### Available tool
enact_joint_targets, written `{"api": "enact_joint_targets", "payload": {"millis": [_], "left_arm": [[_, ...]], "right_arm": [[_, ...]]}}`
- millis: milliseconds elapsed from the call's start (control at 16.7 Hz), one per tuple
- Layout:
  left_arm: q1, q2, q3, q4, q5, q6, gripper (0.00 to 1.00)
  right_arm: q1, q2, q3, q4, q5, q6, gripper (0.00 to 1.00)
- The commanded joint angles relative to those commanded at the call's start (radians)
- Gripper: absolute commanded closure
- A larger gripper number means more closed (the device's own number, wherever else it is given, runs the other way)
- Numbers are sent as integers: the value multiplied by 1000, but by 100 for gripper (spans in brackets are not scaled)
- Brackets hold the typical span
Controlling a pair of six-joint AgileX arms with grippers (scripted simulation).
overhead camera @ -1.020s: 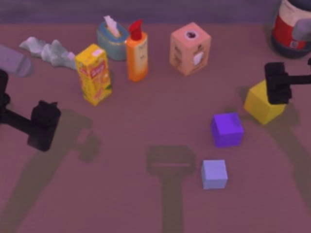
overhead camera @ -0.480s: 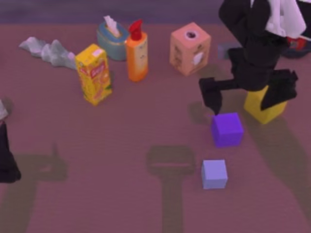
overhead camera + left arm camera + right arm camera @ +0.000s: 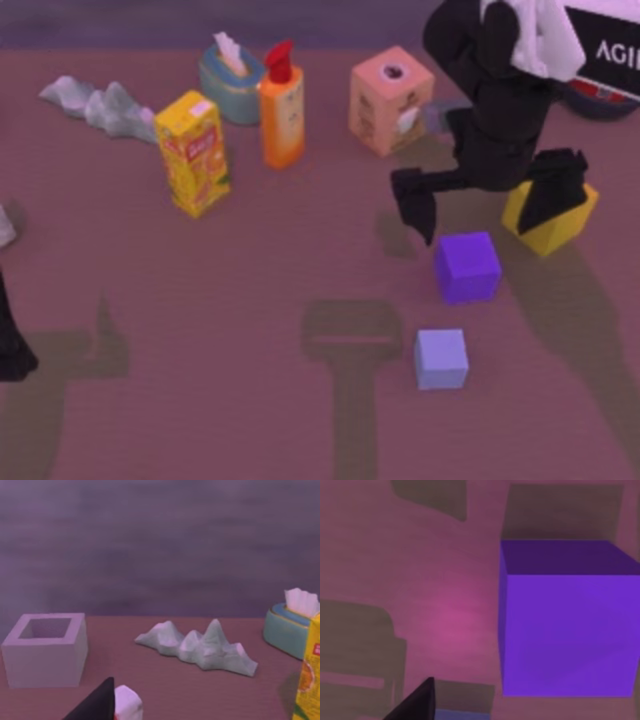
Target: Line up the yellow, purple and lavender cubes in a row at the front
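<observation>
While the right gripper (image 3: 485,195) hangs at the upper right of the top view, its 2 dark fingers are seen spread wide, 1 finger (image 3: 415,208) reaching toward the frame's centre and the other lying over the yellow cube (image 3: 560,222); nothing is held. The purple cube (image 3: 467,266) sits just below the gripper, and the lavender cube (image 3: 441,359) lies lower still, near the bottom centre. All 3 cubes stand apart and no row is formed yet.

For a clean pick, it is judged that the open jaws should be centred over 1 cube, squared to its flat faces, and lowered without nudging a neighbour; the yellow and purple cubes are near each other.

In the right wrist view the purple cube (image 3: 567,620) fills much of the right half and is cut off at the edge. Much of the yellow cube is hidden beneath the arm. The left gripper (image 3: 12,350) is cut off at the lower left edge, parked; its state cannot be told.
</observation>
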Motion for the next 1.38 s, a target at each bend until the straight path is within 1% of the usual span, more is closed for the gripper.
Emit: {"api": "enact_joint_targets", "payload": {"millis": [120, 240, 600, 900, 1380], "left_arm": [[0, 0, 0, 0, 0, 0, 0], [0, 0, 0, 0, 0, 0, 0], [0, 0, 0, 0, 0, 0, 0], [0, 0, 0, 0, 0, 0, 0], [0, 0, 0, 0, 0, 0, 0]], "right_arm": [[-4, 3, -2, 4, 0, -1, 0], [-2, 16, -28, 41, 0, -2, 0], [1, 102, -167, 274, 1, 2, 0], [1, 113, -184, 296, 1, 3, 0], [1, 113, -184, 296, 1, 3, 60]]}}
